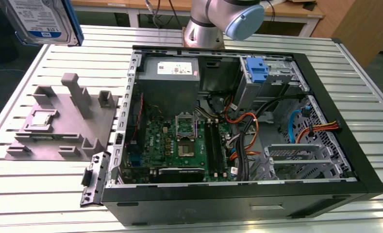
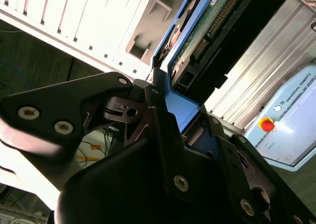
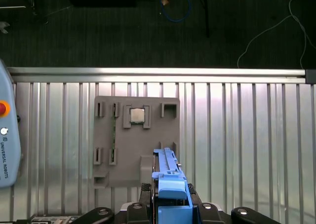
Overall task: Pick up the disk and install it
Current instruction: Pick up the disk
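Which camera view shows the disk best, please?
The exterior view: the disk faces the camera, label and blue carrier plain. The second wrist view shows its circuit-board side; the first wrist view, the carrier edge-on.

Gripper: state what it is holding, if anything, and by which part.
The gripper holds the disk, clamped on one edge of its blue carrier; the drive body sticks out beyond the grip.
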You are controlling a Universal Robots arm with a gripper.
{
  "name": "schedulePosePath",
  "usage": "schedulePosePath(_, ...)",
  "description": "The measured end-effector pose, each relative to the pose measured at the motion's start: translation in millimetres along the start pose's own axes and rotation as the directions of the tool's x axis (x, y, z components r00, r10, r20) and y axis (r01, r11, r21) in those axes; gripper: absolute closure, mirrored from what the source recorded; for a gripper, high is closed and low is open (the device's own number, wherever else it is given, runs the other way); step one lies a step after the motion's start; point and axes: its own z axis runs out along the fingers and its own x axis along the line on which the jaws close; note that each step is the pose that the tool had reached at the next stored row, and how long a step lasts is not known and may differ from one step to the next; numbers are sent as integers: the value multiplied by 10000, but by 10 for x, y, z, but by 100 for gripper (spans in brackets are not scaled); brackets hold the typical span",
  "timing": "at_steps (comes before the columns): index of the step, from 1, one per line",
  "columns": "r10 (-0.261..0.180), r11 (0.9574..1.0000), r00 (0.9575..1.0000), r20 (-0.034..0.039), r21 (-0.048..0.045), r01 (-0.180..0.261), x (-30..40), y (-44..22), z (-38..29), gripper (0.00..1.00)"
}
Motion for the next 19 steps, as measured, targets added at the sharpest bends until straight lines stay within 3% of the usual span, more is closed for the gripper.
schedulePosePath(19, 0, 10000, 10000, 0, -1, 0, -1, -64, -2, 63)
